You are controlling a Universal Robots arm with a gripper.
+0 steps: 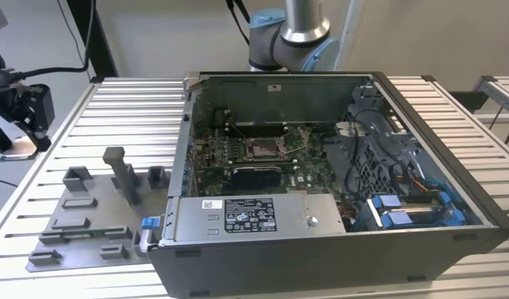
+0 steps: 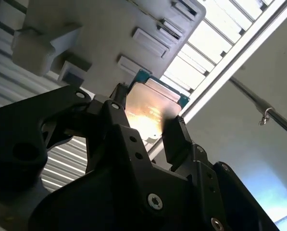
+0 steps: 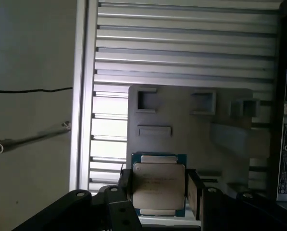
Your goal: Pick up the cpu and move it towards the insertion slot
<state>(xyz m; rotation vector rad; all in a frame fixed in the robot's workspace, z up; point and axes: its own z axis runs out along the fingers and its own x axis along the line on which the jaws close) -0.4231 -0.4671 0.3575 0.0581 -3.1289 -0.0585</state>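
— Gripping anything?
— Gripping the cpu [image 3: 158, 185], yes: closing the gripper [image 3: 159, 190] only to the chip's width, pressing the fingers [image 3: 193, 190] on two opposite edges, showing the silvery lid to the first wrist view.
— Hanging where, reckoning from the computer case [image 1: 321, 261]?
— Hanging outside the computer case, well apart from its wall, off toward the exterior view's left, past the grey fixture plate [image 1: 88, 218] lying just beside that wall.
— And looking for the insertion slot [image 1: 263, 147] where?
— Inside the computer case, lying on the green board [image 1: 308, 180] near the middle of the floor.
— Pointing which way from the gripper?
— Toward the exterior view's right: across the grey fixture plate and over the case wall. Judging the chip lifted, but sitting nowhere near the slot.
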